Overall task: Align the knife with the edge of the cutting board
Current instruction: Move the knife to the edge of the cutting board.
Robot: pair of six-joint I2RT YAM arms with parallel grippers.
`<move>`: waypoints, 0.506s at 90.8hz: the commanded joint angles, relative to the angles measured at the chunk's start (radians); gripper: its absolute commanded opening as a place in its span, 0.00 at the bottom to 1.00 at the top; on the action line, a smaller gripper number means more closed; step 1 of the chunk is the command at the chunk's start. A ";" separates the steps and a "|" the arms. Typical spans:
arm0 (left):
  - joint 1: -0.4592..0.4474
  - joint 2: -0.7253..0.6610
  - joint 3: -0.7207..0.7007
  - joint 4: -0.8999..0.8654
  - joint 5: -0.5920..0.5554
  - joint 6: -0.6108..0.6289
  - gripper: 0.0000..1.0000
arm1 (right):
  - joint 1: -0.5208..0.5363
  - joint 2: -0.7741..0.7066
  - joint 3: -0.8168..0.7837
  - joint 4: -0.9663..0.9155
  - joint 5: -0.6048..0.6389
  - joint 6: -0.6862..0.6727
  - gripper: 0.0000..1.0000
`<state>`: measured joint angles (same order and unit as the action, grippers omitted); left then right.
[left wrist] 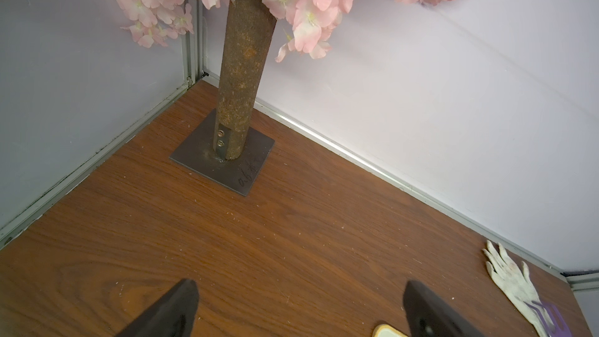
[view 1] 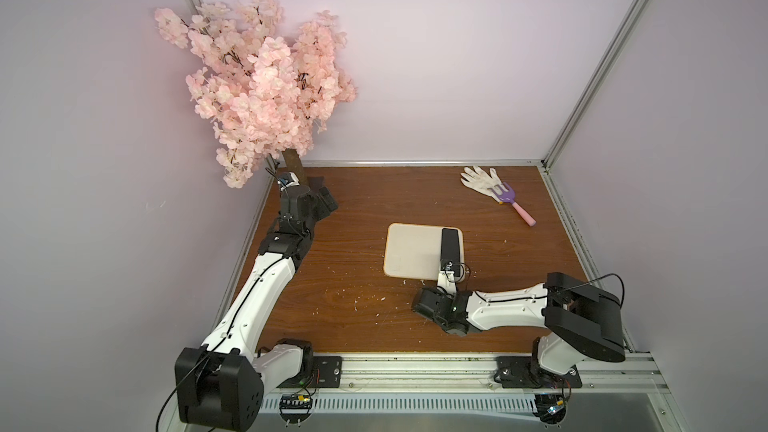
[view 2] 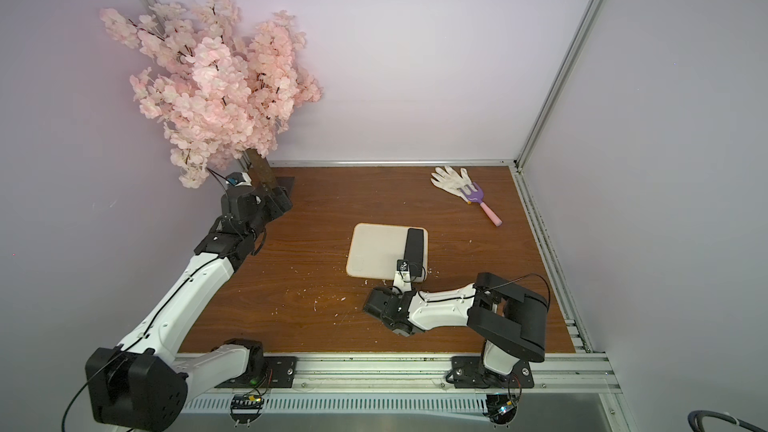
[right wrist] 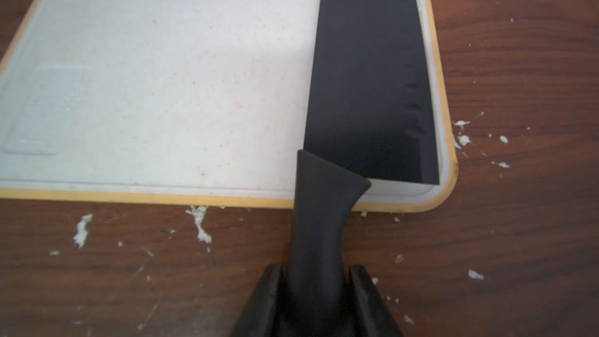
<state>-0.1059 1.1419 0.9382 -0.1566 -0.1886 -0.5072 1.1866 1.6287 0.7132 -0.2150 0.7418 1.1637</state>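
R gripper [right wrist: 316, 273] pinches knife [right wrist: 366, 76] handle — blade flat by rt edge of cutting board [right wrist: 162, 76]; L gripper [left wrist: 299, 290] spread.

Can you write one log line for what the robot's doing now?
right gripper: shut on knife handle | knife: blade flat on cutting board, by its edge | left gripper: open, empty, by tree

We read this as robotics lab test cell, not real kitchen. Evidence: aluminium extrusion frame [view 1: 601, 64] around plain lilac wall panels [view 1: 436, 56]; wood-grain tabletop [view 1: 353, 209]; left arm [view 1: 253, 292] and right arm [view 1: 507, 303] bolted to front mounting rail [view 1: 415, 367]; bare circuit boards [view 1: 296, 403] below. Contents look like staged props: artificial cherry blossom tree [view 1: 257, 85] on steel base plate [left wrist: 227, 170], cutting board [view 1: 411, 251], knife [view 1: 451, 243], glove [view 1: 478, 178], purple fork [view 1: 505, 195].
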 commanded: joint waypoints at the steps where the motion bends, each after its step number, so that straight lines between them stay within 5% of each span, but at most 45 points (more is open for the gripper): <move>1: 0.011 0.001 -0.005 -0.016 -0.014 0.016 1.00 | 0.005 -0.048 -0.011 0.000 0.050 0.027 0.14; 46: 0.011 0.001 -0.007 -0.016 -0.014 0.017 1.00 | 0.013 -0.063 -0.032 0.008 0.045 0.021 0.14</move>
<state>-0.1059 1.1419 0.9382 -0.1566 -0.1883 -0.5068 1.1915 1.5936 0.6834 -0.2066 0.7418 1.1782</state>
